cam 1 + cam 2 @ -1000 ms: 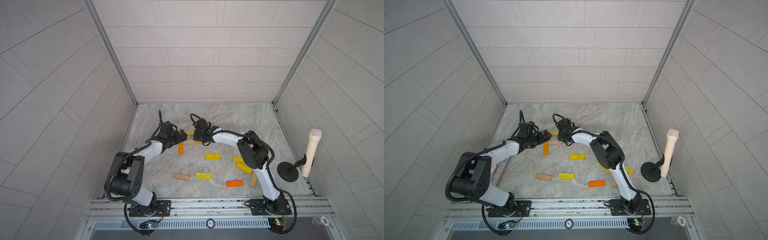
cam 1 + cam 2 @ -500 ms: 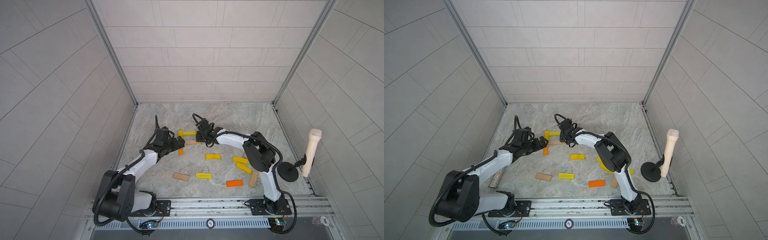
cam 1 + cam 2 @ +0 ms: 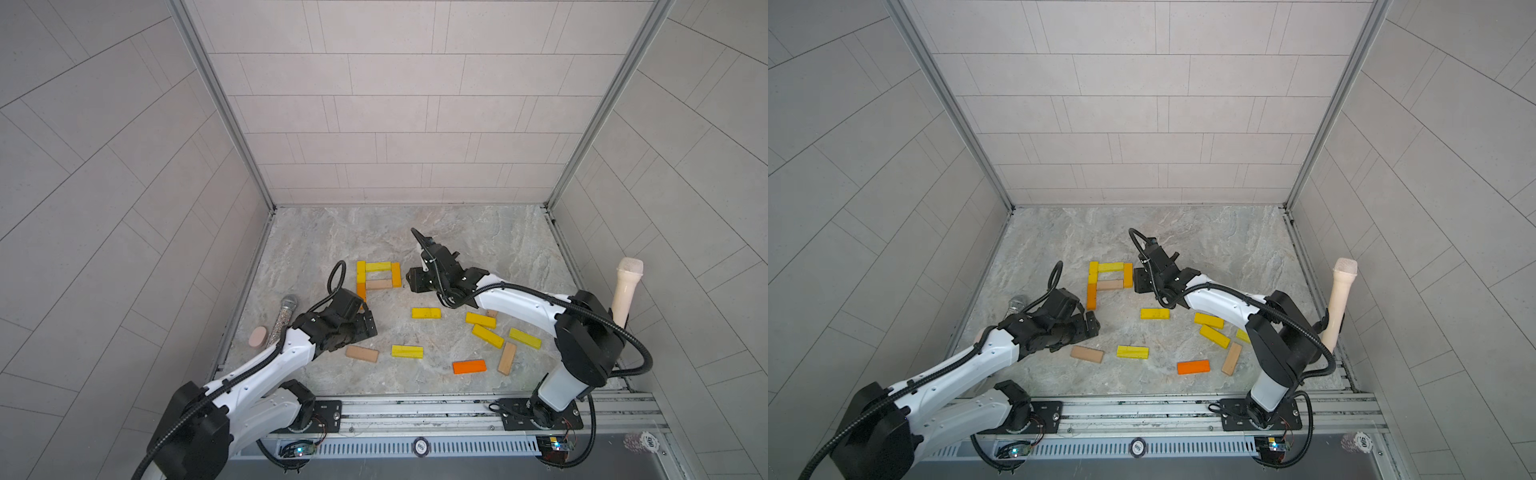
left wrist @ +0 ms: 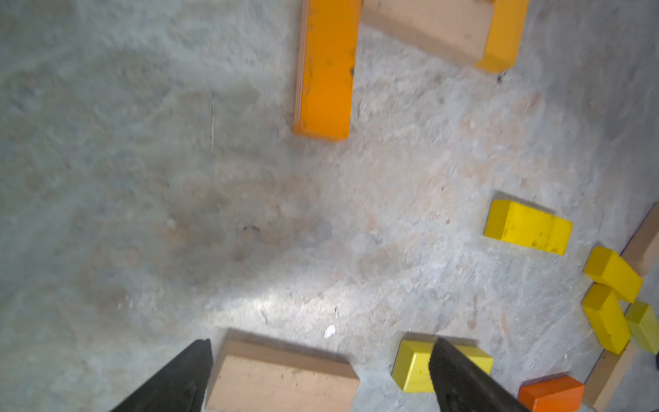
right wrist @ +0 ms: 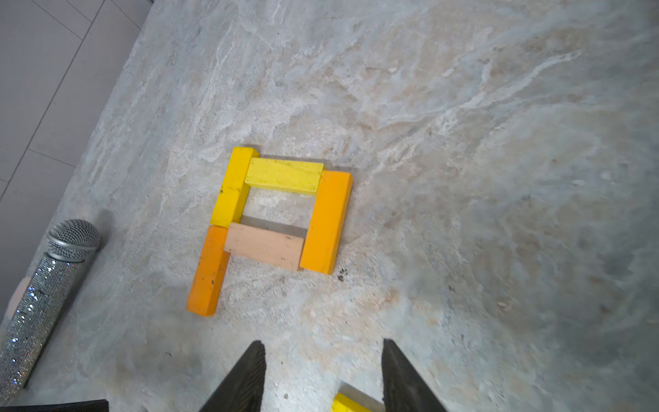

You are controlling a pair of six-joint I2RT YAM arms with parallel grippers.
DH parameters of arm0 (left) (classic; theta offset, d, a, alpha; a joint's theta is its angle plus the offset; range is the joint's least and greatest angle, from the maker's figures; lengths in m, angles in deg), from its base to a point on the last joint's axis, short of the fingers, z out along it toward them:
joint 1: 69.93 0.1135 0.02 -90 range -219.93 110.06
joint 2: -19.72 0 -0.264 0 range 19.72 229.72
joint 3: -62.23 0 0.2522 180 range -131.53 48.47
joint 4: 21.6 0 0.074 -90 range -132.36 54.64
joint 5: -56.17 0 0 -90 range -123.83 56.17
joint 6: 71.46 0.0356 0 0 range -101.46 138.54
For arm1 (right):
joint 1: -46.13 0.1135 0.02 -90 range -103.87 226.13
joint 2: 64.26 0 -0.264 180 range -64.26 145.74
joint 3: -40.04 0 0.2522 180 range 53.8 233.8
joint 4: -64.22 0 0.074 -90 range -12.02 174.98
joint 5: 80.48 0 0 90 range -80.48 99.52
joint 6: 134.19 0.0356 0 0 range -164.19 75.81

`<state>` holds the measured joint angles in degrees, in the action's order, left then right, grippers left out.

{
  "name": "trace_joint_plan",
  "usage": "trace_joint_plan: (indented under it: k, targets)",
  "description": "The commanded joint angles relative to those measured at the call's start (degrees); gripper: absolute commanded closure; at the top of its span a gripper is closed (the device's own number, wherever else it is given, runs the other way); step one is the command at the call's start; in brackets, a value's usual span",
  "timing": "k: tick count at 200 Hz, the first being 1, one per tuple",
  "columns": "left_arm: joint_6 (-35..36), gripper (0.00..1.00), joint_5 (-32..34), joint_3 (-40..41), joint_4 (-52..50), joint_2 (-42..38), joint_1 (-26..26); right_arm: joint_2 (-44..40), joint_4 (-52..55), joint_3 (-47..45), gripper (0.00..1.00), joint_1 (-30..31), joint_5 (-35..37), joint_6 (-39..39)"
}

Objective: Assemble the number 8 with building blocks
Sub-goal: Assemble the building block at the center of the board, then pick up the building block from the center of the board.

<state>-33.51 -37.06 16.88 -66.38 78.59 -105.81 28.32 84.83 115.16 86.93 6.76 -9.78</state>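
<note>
Marbled grey counter (image 3: 478,249) between pale tiled walls; nearest the front lie the loose building blocks (image 3: 407,351), among them a tan block (image 3: 362,353) and an orange block (image 3: 469,367). The left tool (image 4: 322,346) has pulled back from the figure and now hovers over that tan block, spread wide and empty; in the left wrist view the block shows between its tips.

Further out, at mid-counter, the number 8 (image 5: 265,246) is part built. A yellow left bar (image 5: 233,189), yellow top bar (image 5: 283,176), orange right bar (image 5: 326,221) and tan middle bar close the upper square; an orange lower-left bar (image 5: 208,271) runs down from it.

A second ago both tools crowded over these bars; now both are clear of them. The right tool (image 5: 323,344) hovers over a loose yellow block, its jaws partly apart and widening, nothing in their grip.

Five segments look set; the lower-right and bottom bars remain. Probably the left tool fetches next, and the tan block seems its likely pick.
</note>
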Motion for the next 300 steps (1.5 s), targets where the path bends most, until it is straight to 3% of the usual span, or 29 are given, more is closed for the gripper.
trace_joint_plan:
  k: [1,36,97,123,171,208,268,300]
  targets:
    - [-10.4,0.01,4.87,0.81,-5.56,-1.06,-3.85,-4.63,-0.96,-3.86,0.43,0.25,0.68,-2.02]
    - [-16.83,0.01,6.86,1.14,-6.39,1.64,-9.96,-10.83,-0.68,-8.61,0.42,0.17,2.65,-2.95]
    - [-18.17,0.03,5.22,-1.18,-2.12,13.16,-10.5,-16.48,0.89,-11.88,0.35,0.16,3.64,-5.23]
    - [-18.17,0.11,4.97,-3.34,-2.71,18.11,-10.44,-18.5,0.72,-13.17,0.33,0.16,4.68,-6.02]
    - [-15.98,0.45,6.55,-7.94,-4.47,21.98,-10.39,-19.2,1.32,-13.64,0.33,0.16,6.39,-6.9]
    - [-12.66,0.61,8.41,-11.06,-3.56,21.09,-10.31,-17.64,0.99,-13.24,0.34,0.22,6.27,-6.42]
    - [-2.17,0.74,7.93,-21.19,-6.14,25.63,-8.75,-17.67,2.07,-13.64,0.34,-0.1,6.99,-5.88]
    - [0.9,0.66,8.76,-23.87,-10.64,27.69,-8.72,-18.77,2.99,-13.73,0.34,-0.27,7.51,-6.03]
